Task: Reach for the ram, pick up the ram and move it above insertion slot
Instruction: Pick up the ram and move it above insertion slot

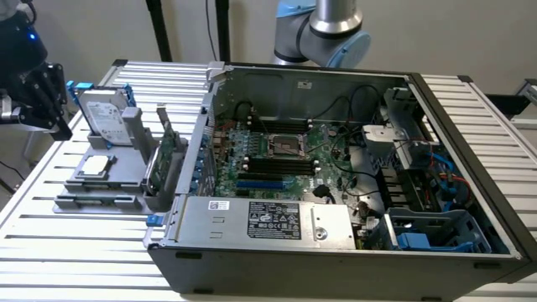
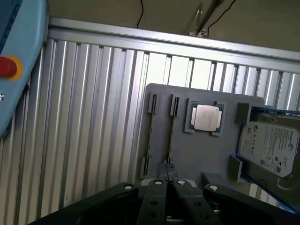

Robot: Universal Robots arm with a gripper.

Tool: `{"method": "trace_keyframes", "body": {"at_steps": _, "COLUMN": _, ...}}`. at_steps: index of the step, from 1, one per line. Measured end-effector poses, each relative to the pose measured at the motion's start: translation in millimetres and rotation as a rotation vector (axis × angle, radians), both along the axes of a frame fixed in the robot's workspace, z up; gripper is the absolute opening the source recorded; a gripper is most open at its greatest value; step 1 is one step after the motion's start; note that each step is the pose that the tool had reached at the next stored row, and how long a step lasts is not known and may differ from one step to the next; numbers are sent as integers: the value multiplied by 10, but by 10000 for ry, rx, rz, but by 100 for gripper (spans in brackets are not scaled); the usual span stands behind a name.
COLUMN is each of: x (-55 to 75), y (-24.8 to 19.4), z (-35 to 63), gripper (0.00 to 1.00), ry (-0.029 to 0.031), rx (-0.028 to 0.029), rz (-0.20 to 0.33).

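The ram (image 2: 170, 136) stands on edge in a slot of the grey holder tray (image 2: 197, 154), showing as a thin dark line. In the exterior view the ram (image 1: 99, 200) lies along the tray's near edge. My gripper (image 2: 168, 183) is shut with nothing in it, hovering high over the tray and short of the ram. In the exterior view my black gripper (image 1: 55, 123) hangs at the far left, beside the tray. The insertion slot (image 1: 281, 165) is among the black memory slots on the motherboard inside the open computer case (image 1: 336, 264).
The tray also carries a processor chip (image 2: 205, 117), a silver hard drive (image 2: 269, 147) and an upright green expansion card (image 1: 161, 160). A red button (image 2: 8, 66) sits on a blue housing. The ribbed aluminium table (image 1: 75, 251) surrounds the case.
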State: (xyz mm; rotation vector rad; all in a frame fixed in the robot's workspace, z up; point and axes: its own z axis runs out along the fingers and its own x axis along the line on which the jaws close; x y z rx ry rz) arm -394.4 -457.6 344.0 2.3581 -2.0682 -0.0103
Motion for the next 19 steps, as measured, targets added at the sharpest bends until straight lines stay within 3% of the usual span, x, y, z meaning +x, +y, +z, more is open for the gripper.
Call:
{"method": "trace_keyframes", "body": {"at_steps": 9, "x": 0, "y": -28, "z": 0, "gripper": 12, "ry": 0, "rx": 43, "rz": -208}}
{"method": "trace_keyframes", "body": {"at_steps": 11, "x": 0, "y": -33, "z": 0, "gripper": 24, "ry": 1, "rx": 42, "rz": -208}}
{"method": "trace_keyframes", "body": {"at_steps": 12, "x": 0, "y": -35, "z": -4, "gripper": 24, "ry": -2, "rx": 45, "rz": -210}}
{"method": "trace_keyframes", "body": {"at_steps": 16, "x": 0, "y": -57, "z": -59, "gripper": 42, "ry": 0, "rx": 46, "rz": -281}}
{"method": "trace_keyframes", "body": {"at_steps": 19, "x": 0, "y": -78, "z": -112, "gripper": 42, "ry": 1, "rx": 48, "rz": -394}}
